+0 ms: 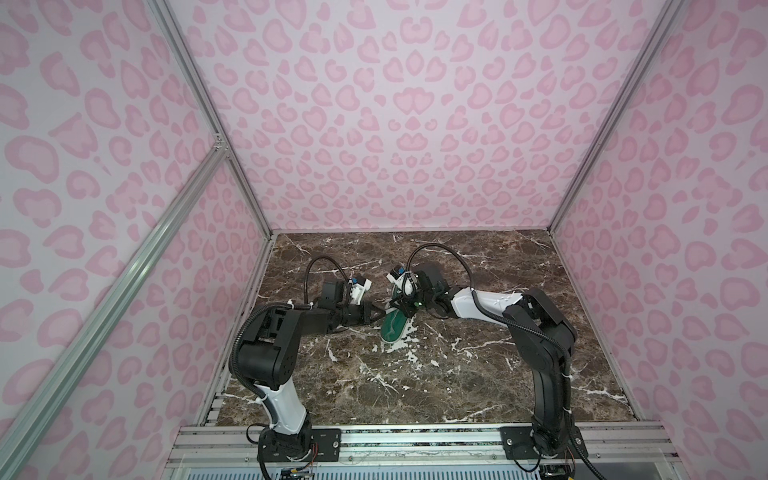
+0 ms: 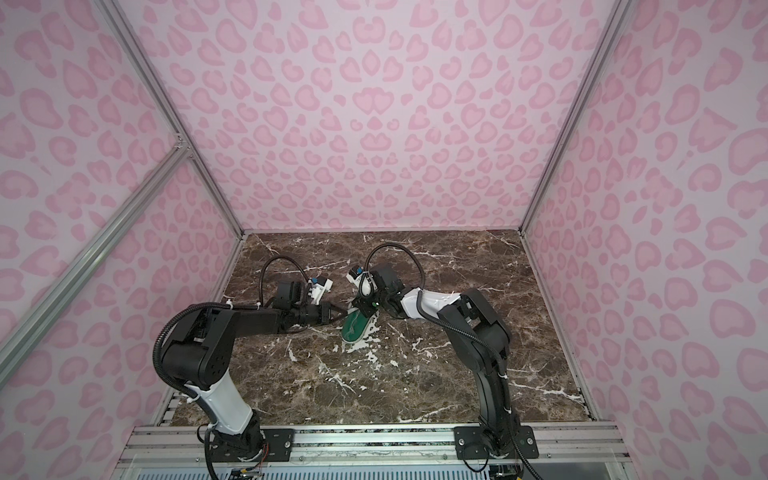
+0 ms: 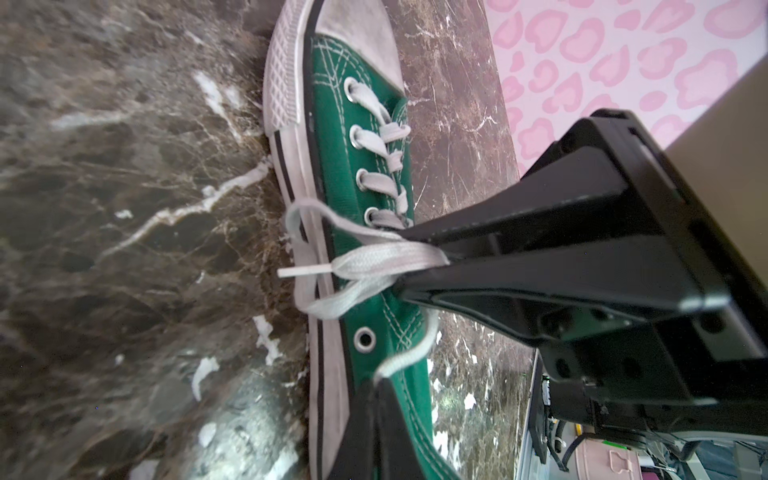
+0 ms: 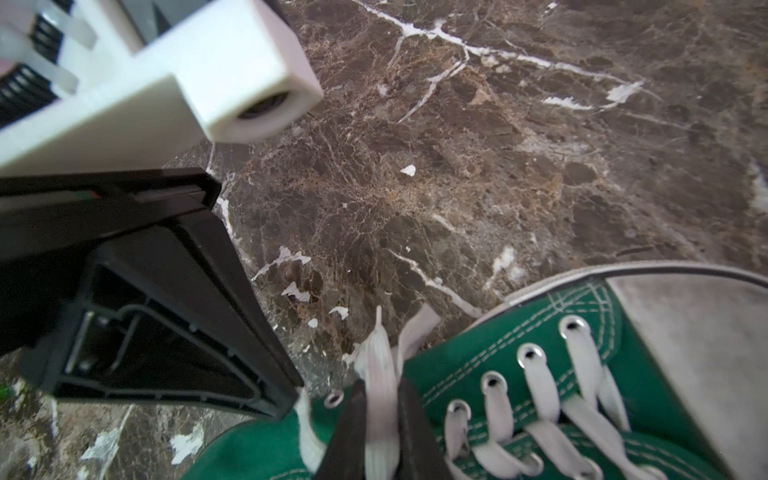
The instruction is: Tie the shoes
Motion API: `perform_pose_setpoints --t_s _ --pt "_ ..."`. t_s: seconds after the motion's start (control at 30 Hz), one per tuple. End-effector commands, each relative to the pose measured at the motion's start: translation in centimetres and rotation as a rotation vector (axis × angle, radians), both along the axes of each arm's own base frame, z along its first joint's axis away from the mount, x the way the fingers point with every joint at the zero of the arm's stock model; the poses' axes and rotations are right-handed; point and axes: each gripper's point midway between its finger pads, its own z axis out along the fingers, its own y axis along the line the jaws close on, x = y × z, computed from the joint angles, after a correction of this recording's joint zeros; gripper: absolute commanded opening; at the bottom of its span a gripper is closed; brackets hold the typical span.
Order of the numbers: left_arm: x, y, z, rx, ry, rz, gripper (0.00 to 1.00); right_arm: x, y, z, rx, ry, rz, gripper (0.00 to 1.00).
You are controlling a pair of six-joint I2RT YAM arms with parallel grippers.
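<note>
The shoes are one small green sneaker (image 1: 392,329) (image 2: 353,330) with a white toe cap, lying mid-table between both arms. In the left wrist view the sneaker (image 3: 345,174) shows its white laces (image 3: 374,262) pulled sideways off the top eyelets. My left gripper (image 3: 376,386) is shut on one lace strand beside the shoe's side. My right gripper (image 4: 380,399) is closing on a flat loop of lace (image 4: 378,357) above the tongue. In both top views the left gripper (image 1: 380,315) and the right gripper (image 1: 400,308) meet over the shoe's middle.
The dark brown marble table (image 1: 457,374) with white veins carries only the shoe. Pink patterned walls (image 1: 415,124) close in the back and both sides. An aluminium rail (image 1: 415,436) with both arm bases runs along the front edge.
</note>
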Motion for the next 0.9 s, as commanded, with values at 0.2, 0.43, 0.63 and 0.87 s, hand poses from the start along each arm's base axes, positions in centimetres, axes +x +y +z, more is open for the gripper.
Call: perform_pose_setpoints --t_s 0.2,0.43,0.63,0.87 --pt "0.4 0.3 -0.3 0.050 0.019 -0.002 0.03 -0.3 0.5 1.9 0.146 -0.017 -0.011 0.02" --pt "1.4 0.4 -0.3 0.047 0.039 0.013 0.03 0.0 0.0 3.8 0.319 -0.011 -0.064 0.02" --pt "1.9 0.0 0.1 0.033 0.040 -0.012 0.03 -0.6 0.4 4.9 0.480 0.038 -0.055 0.00" --pt "2.7 -0.3 -0.3 0.030 0.050 -0.017 0.03 -1.3 0.0 5.2 0.587 0.072 -0.059 0.00"
